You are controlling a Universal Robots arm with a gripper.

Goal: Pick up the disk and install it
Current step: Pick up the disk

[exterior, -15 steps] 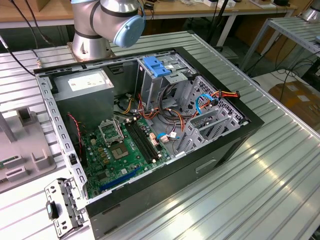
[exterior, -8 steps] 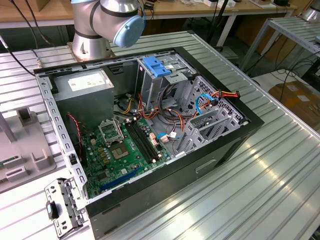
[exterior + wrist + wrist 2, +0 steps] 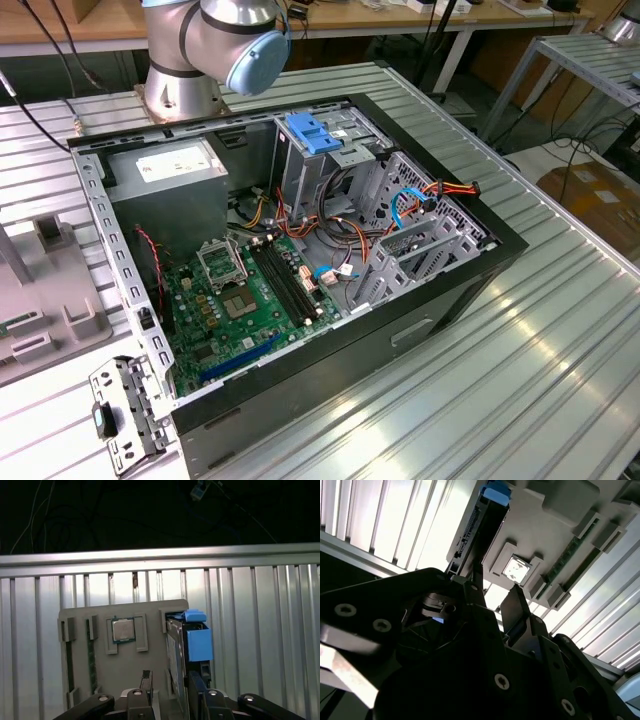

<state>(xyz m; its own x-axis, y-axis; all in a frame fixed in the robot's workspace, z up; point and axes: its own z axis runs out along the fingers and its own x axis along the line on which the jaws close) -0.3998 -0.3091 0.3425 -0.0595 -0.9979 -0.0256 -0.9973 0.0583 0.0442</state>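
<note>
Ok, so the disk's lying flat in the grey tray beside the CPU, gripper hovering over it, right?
Not flat. The first wrist view shows the disk standing on edge in its slot in the grey tray, beside the CPU. The gripper does hover over it, with one finger right above it and the gap between the fingers off to its side.

The exterior view looks down on the computer case (image 3: 300, 270). Both wrist views closely face the grey tray (image 3: 120, 670) and disk (image 3: 199, 645).
</note>
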